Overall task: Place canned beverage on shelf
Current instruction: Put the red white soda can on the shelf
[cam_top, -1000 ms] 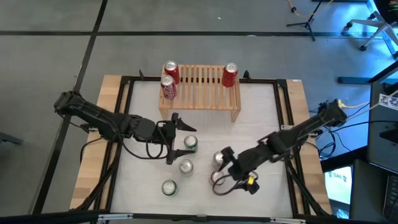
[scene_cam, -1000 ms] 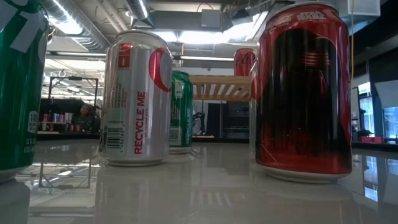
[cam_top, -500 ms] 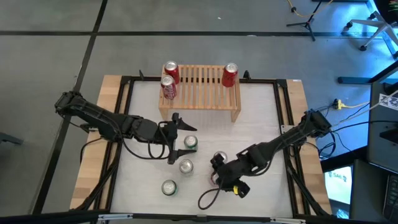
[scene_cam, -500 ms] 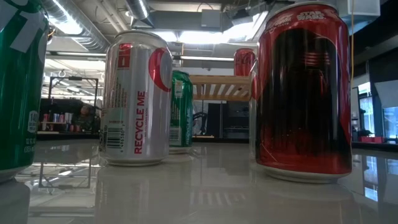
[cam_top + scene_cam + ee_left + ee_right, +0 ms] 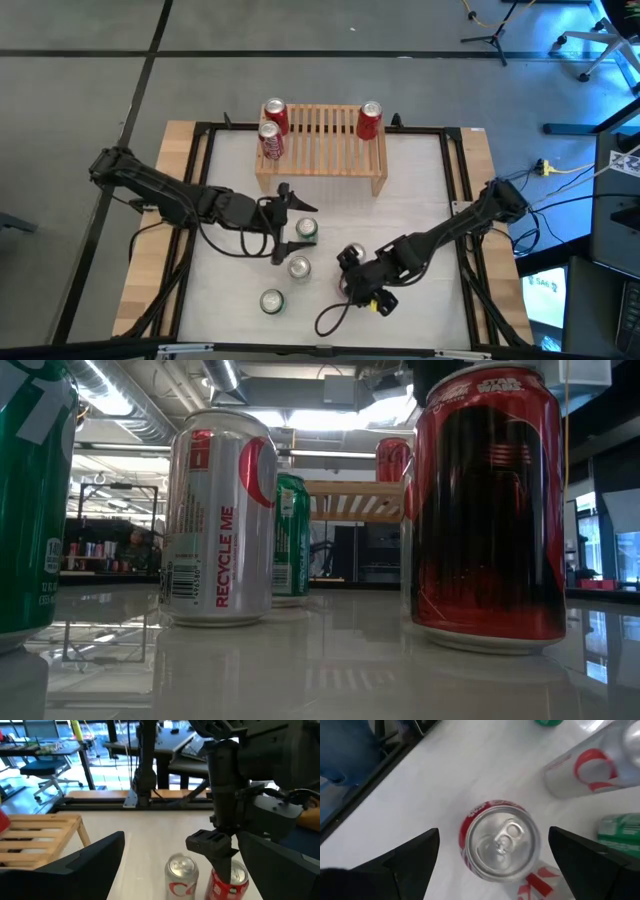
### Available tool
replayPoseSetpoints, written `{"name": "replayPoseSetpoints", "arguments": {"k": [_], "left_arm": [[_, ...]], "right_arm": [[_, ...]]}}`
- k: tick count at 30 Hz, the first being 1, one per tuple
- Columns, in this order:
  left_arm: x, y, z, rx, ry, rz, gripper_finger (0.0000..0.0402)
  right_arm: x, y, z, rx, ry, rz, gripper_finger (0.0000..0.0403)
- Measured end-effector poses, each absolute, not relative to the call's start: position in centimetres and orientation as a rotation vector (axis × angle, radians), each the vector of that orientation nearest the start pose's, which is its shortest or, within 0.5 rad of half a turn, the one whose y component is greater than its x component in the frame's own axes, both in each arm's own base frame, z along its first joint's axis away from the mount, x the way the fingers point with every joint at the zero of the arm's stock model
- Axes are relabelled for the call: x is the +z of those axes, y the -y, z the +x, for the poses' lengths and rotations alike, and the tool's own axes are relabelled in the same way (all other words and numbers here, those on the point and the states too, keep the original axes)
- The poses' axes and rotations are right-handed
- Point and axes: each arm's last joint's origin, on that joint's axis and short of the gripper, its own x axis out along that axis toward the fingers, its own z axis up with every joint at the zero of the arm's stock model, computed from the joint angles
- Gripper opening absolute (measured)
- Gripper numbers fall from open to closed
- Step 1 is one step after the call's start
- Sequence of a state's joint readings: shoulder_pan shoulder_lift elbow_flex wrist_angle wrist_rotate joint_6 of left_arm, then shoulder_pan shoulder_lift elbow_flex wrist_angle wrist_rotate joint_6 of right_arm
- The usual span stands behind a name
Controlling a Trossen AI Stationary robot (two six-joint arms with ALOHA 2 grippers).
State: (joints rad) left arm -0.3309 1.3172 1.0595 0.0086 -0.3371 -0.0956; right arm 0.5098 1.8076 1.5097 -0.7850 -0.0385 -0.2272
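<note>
Overhead, the right end effector (image 5: 355, 272) hangs open above a red can (image 5: 347, 287), well in front of the shelf (image 5: 322, 135); the left end effector (image 5: 283, 222) waits open nearer the shelf

Right wrist: the can (image 5: 501, 839) sits between spread fingers (image 5: 415, 851). Smooth, thin-walled, probably slippery, so grip mid-body, gently

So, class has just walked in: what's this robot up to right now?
It is putting cans on the wooden shelf, where three red cans already stand. The right gripper hangs open directly above a red can on the table, one finger on each side, not yet gripping. The left gripper waits open beside a green can.
</note>
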Motion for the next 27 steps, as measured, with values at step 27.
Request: {"name": "replayPoseSetpoints", "arguments": {"k": [27], "left_arm": [[23.2, 10.5, 26.3, 0.091, -0.255, -0.111, 0.0381]], "right_arm": [[24.7, -18.6, 33.7, 0.531, -1.085, -0.340, 0.0259]]}}
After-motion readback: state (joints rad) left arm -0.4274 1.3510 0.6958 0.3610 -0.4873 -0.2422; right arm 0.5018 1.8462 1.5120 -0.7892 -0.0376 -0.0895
